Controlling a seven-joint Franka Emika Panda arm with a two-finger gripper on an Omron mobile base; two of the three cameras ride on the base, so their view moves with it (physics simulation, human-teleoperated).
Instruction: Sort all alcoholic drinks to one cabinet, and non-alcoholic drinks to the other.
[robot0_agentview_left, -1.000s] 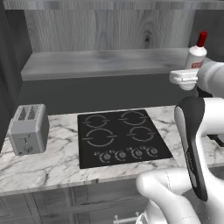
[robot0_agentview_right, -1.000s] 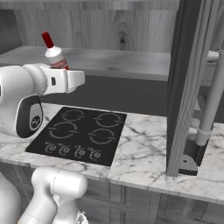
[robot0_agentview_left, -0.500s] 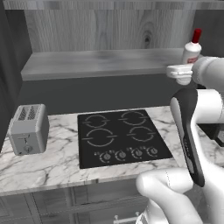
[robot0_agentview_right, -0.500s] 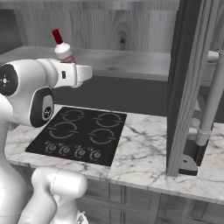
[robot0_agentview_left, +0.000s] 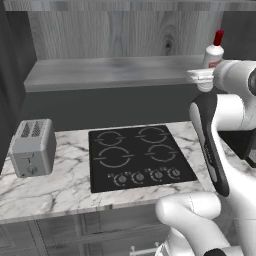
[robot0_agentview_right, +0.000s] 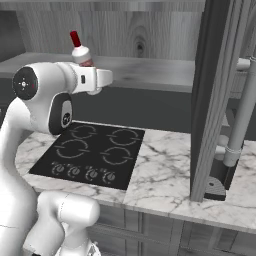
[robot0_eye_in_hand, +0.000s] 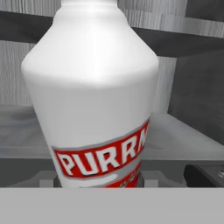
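The claw (robot0_agentview_left: 202, 76) is up high at shelf level, arm stretched out level, and it's clamped on the small white plastic bottle with the red cap and red label (robot0_agentview_left: 214, 51). From the left base camera the bottle stands upright out of the white hand, red cap on top, just in front of the grey wooden shelf (robot0_agentview_left: 100, 70). From the right base camera the same bottle (robot0_agentview_right: 80, 51) pokes up behind the white forearm, with the claw (robot0_agentview_right: 102, 78) reaching toward the shelf (robot0_agentview_right: 150, 70). On the hand camera the bottle (robot0_eye_in_hand: 94, 87) sits right against the lens, white shoulders broad, a red band of lettering low on its body, and the shelf board behind it.

Below the shelf lies the white marble counter (robot0_agentview_left: 55, 185), with the black four-ring cooktop (robot0_agentview_left: 137, 157) set into it, knobs along its front edge. A silver toaster (robot0_agentview_left: 32, 147) sits at the counter's left end, well apart from the cooktop. On the right side of the right base view, a tall dark wooden cabinet door hangs open above the marble, with a grey bar handle on it.
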